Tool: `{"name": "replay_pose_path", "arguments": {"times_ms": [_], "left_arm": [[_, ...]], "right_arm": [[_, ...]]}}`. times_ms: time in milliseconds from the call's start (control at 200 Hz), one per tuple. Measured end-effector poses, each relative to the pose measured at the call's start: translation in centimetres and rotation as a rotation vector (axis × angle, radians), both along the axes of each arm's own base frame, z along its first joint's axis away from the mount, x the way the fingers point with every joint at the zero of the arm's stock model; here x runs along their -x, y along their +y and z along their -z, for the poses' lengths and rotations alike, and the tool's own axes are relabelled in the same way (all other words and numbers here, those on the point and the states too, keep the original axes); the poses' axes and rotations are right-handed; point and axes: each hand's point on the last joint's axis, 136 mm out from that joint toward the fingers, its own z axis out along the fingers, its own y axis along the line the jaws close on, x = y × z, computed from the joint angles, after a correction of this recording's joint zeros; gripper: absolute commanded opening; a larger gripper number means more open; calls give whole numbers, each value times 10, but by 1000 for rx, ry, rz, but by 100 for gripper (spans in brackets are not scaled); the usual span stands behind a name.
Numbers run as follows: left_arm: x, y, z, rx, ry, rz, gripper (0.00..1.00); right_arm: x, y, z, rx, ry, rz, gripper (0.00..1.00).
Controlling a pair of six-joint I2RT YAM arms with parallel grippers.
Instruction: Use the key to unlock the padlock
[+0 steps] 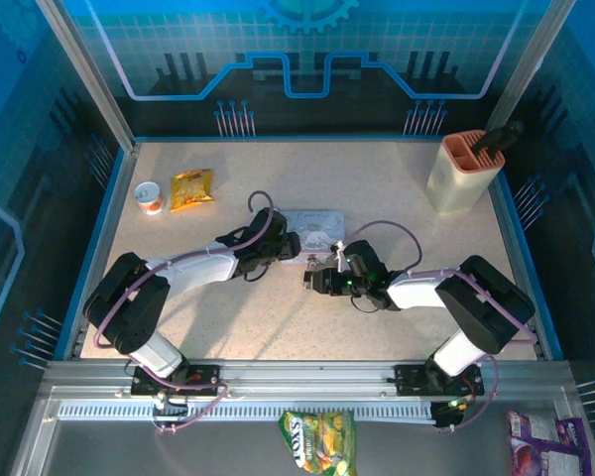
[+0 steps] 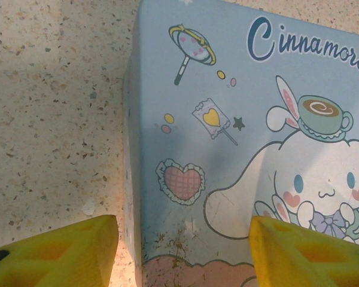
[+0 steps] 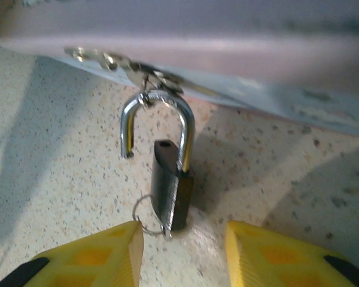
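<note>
Padlock (image 3: 170,191) sits mid-frame hooked on hasp (image 3: 145,76), shackle (image 3: 158,103) looks sprung, untouched between parted fingers of right gripper (image 3: 182,239); key not clear. Close squarely on body, gently, avoiding swing. Left gripper (image 2: 182,239) wide over tin (image 2: 239,119) corner.

Cartoon tin (image 1: 313,234) mid-table; cup (image 1: 150,196) beside snack packet (image 1: 191,188); beige holder (image 1: 464,172) far right.

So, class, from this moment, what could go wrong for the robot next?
1. The padlock lies with its shackle hooked at the edge of the tin; closing the right gripper may swing the body aside.
2. The thin ring beside the body could get pinched.
3. The left gripper sits open over the tin's corner, so the tin may slide.
</note>
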Motion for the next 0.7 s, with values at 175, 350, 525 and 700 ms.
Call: {"name": "replay_pose_path", "arguments": {"times_ms": [175,350,525,700], "left_arm": [[0,-1,0,15,1,-9,58],[0,-1,0,18,3,-9,58],[0,-1,0,18,3,-10,58],[0,-1,0,29,9,-24,58]], "right_arm": [[-12,11,-2,-18,-17,-5,35],[-18,19,-3,-34,-29,-6,32],[-21,21,-4,-46,-33,0,29],[-21,22,-3,-33,-38,5,30]]}}
